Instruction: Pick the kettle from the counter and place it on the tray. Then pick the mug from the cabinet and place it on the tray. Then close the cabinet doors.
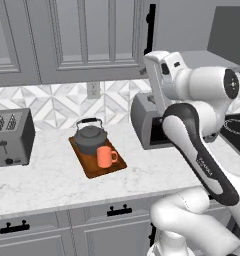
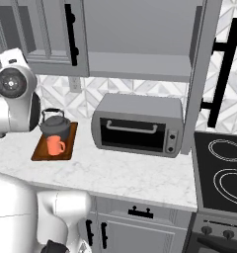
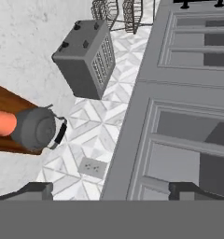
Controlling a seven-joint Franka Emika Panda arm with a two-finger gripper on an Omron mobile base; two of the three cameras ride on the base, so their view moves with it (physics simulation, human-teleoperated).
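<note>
Kettle (image 1: 90, 136) and mug (image 1: 106, 157) sit on the tray (image 1: 114, 169), centre-left on the bench (image 1: 52, 180); the hand (image 3: 111, 190), spread and empty, faces a cabinet door (image 3: 179, 116), already shut.

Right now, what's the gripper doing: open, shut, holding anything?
Gripper: open, holding nothing, up by the cabinet door.
</note>
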